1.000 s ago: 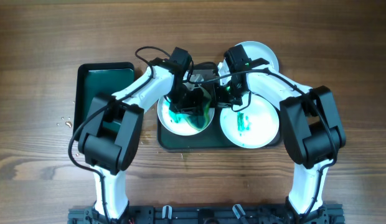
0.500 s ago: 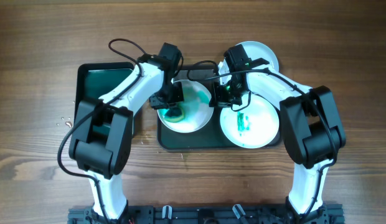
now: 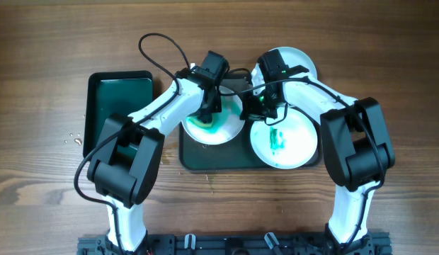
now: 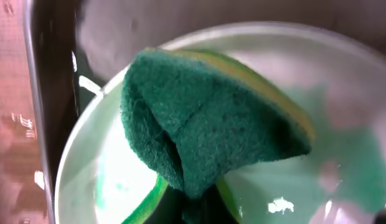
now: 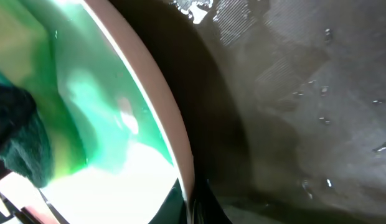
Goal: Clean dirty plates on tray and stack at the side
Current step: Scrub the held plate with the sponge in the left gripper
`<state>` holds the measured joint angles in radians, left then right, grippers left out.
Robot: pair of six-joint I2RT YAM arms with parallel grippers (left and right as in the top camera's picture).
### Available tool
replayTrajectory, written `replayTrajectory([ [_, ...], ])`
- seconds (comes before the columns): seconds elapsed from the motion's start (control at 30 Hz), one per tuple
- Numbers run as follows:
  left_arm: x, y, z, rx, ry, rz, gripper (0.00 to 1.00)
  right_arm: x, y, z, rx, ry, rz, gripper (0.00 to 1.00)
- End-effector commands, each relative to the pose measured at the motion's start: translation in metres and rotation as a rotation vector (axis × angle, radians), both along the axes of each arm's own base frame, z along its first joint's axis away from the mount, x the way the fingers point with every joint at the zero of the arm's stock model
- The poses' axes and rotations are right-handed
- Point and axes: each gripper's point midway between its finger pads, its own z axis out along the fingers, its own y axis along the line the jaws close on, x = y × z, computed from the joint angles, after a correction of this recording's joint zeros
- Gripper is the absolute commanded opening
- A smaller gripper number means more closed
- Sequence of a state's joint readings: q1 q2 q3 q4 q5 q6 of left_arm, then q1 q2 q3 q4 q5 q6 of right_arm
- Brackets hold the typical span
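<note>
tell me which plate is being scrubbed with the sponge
The left plate on the tray: the left gripper presses the green sponge onto it. The right plate has only a green streak; the far plate lies behind it.

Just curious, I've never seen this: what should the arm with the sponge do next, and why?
Probably sweep the sponge sideways over the teal film: the left gripper holds it on the plate, and green covers much of that plate.
</note>
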<state>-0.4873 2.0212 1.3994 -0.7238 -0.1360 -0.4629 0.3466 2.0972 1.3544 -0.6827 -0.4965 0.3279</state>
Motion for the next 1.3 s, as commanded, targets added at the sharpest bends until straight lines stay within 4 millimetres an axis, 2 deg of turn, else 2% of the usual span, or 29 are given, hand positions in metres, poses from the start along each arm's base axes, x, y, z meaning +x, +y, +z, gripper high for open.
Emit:
replayTrajectory([
  [0.0,0.022,0.021,0.008,0.104,-0.122,0.093,0.04,-0.013,-0.021,-0.035,-0.127,0.047,0.001,0.04],
  [0.13,0.018,0.021,0.007,0.117,-0.112,0.087,0.04,-0.012,-0.021,-0.035,-0.129,0.046,0.000,0.04],
  [0.27,-0.011,-0.001,-0.003,0.001,0.037,0.038,0.04,-0.012,-0.021,-0.035,-0.128,0.047,0.000,0.04],
  [0.3,-0.025,-0.017,-0.006,-0.090,0.113,-0.001,0.04,-0.012,-0.021,-0.035,-0.129,0.047,0.000,0.04],
  [0.37,-0.039,-0.045,-0.003,-0.239,0.186,-0.100,0.04,-0.012,-0.021,-0.035,-0.128,0.047,0.000,0.04],
  [0.4,-0.047,-0.068,0.004,-0.367,0.223,-0.202,0.04,-0.012,-0.021,-0.035,-0.128,0.047,0.000,0.04],
  [0.47,-0.057,-0.101,0.022,-0.565,0.244,-0.339,0.04,-0.013,-0.021,-0.035,-0.125,0.048,0.000,0.04],
  [0.53,-0.052,-0.106,0.025,-0.587,0.222,-0.344,0.04,-0.013,-0.021,-0.035,-0.125,0.049,0.000,0.04],
  [0.6,-0.044,-0.103,0.023,-0.560,0.188,-0.333,0.04,-0.013,-0.021,-0.035,-0.125,0.049,0.000,0.04],
  [0.7,-0.017,-0.071,0.009,-0.390,0.105,-0.192,0.04,-0.013,-0.021,-0.035,-0.127,0.050,0.001,0.04],
  [0.83,0.004,-0.033,0.003,-0.232,0.031,-0.108,0.04,-0.013,-0.021,-0.035,-0.126,0.050,0.001,0.04],
  [0.97,0.018,0.024,0.001,0.000,-0.032,0.048,0.04,-0.013,-0.021,-0.035,-0.126,0.049,0.001,0.04],
  [1.07,0.015,0.067,0.005,0.185,-0.058,0.192,0.04,-0.013,-0.021,-0.035,-0.126,0.050,0.000,0.04],
  [1.17,0.002,0.071,0.003,0.204,-0.010,0.201,0.04,-0.013,-0.021,-0.035,-0.126,0.048,0.000,0.04],
  [1.27,-0.019,0.049,-0.005,0.117,0.096,0.151,0.04,-0.012,-0.021,-0.035,-0.125,0.047,0.000,0.04],
])
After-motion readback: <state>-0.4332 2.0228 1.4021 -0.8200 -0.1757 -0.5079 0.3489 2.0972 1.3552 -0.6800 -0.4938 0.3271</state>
